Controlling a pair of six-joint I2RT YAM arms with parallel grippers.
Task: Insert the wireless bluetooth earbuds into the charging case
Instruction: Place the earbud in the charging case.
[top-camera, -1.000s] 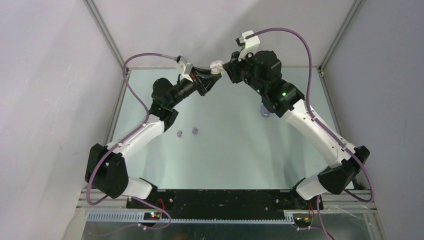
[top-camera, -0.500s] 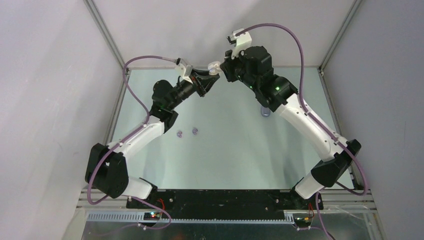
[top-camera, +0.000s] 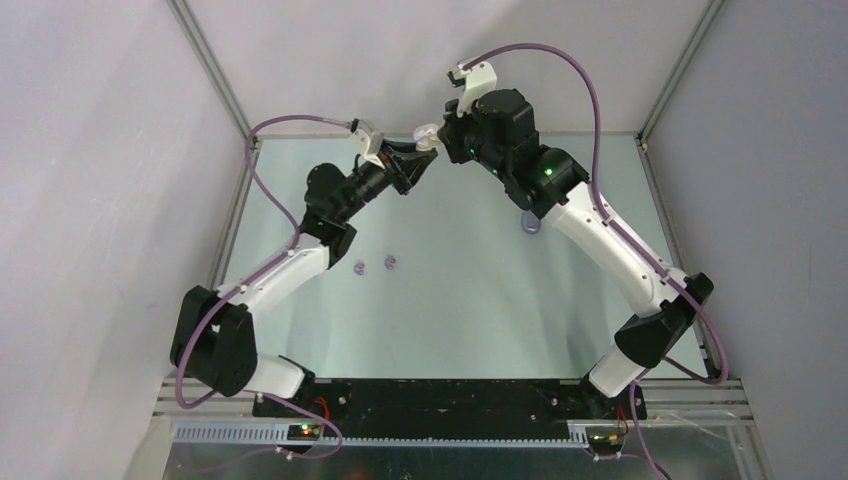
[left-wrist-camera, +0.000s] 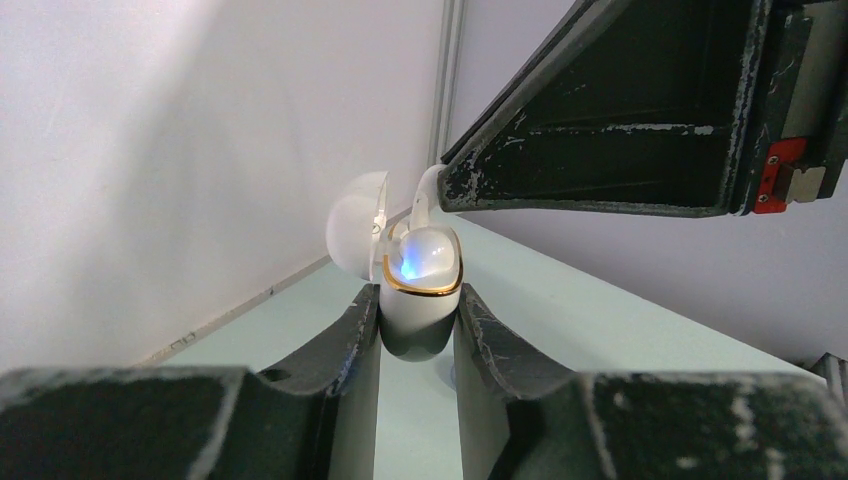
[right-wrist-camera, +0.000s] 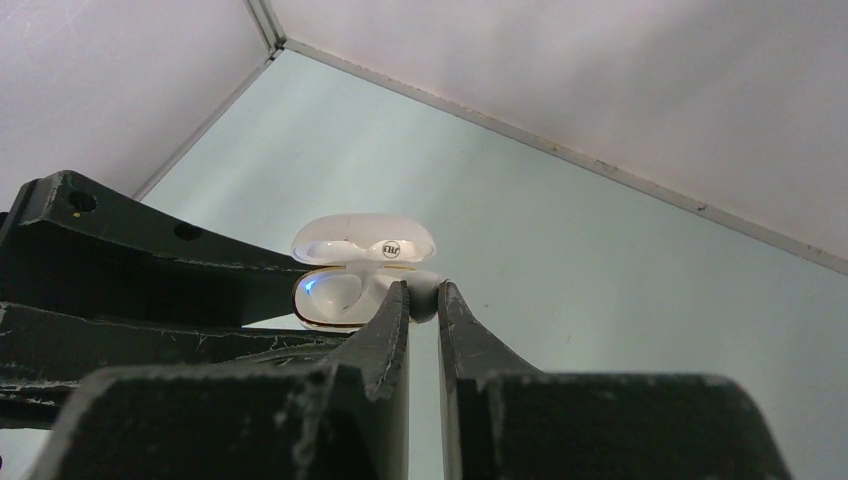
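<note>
**Top external: both claws meet at twelve o'clock**

We've got the left claw (top-camera: 413, 166) clenched on the white charging case (left-wrist-camera: 421, 262), held up off the tabletop (top-camera: 470, 300). Its lid (left-wrist-camera: 355, 225) is flipped open and a blue light (left-wrist-camera: 408, 268) glows inside. The right claw (right-wrist-camera: 422, 290) is pinching a white earbud (left-wrist-camera: 425, 203) right at the case's open mouth; we can't tell if it's seated. Two purple earbuds (top-camera: 375, 265) lie side by side at nine o'clock, well apart from both claws.
</note>
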